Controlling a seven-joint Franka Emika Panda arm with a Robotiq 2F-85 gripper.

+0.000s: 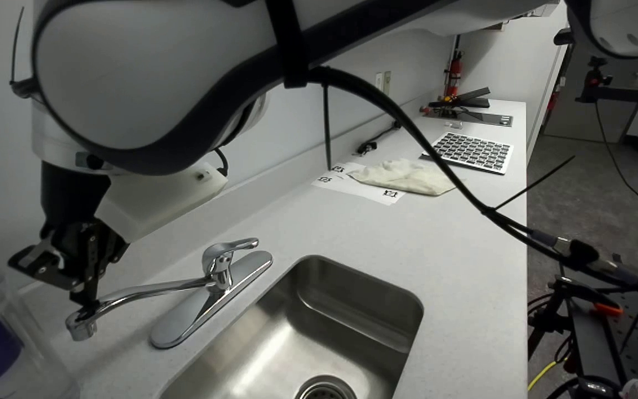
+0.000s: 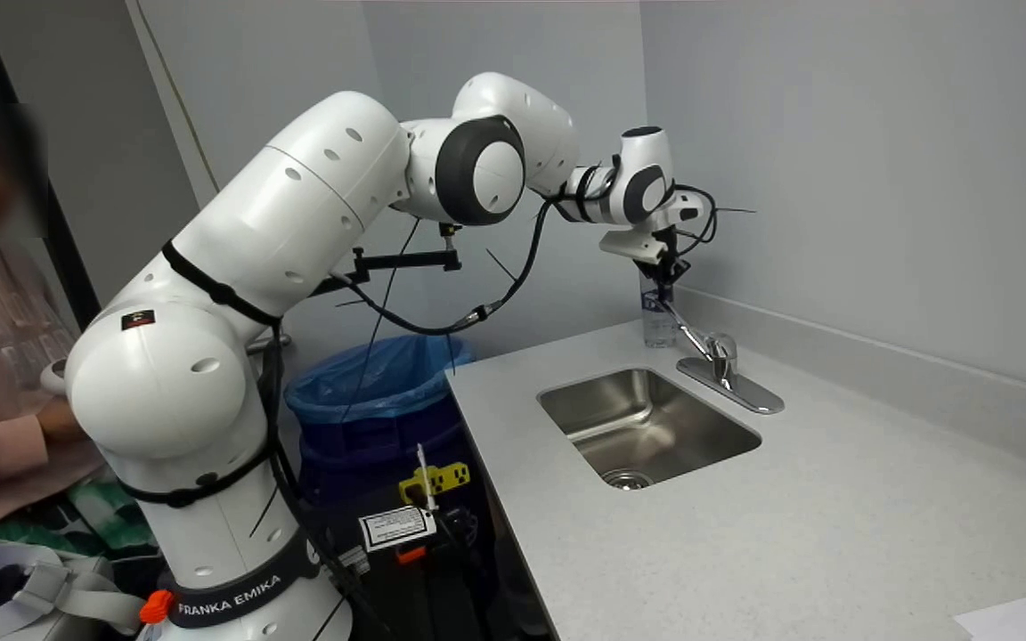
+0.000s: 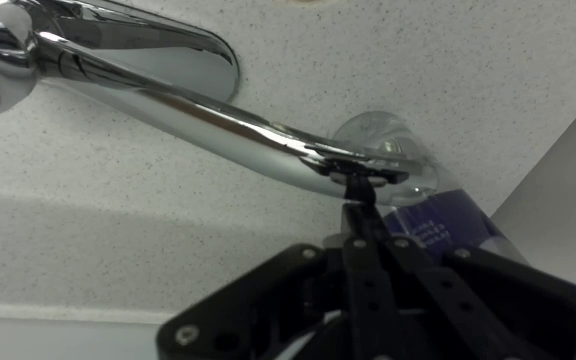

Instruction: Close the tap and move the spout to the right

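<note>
Clenched and empty, the claw [image 3: 360, 192] seems touching the faucet spout [image 3: 238, 137]; pushing too high, it may slip off.

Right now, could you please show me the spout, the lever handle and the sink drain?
Spout [image 3: 228, 133]: wrist view, on the middle of its tube.
Lever handle [image 1: 238, 244]: in an exterior view, on its upper side.
Sink drain [image 2: 627, 480]: in an exterior view, on its centre.
</note>
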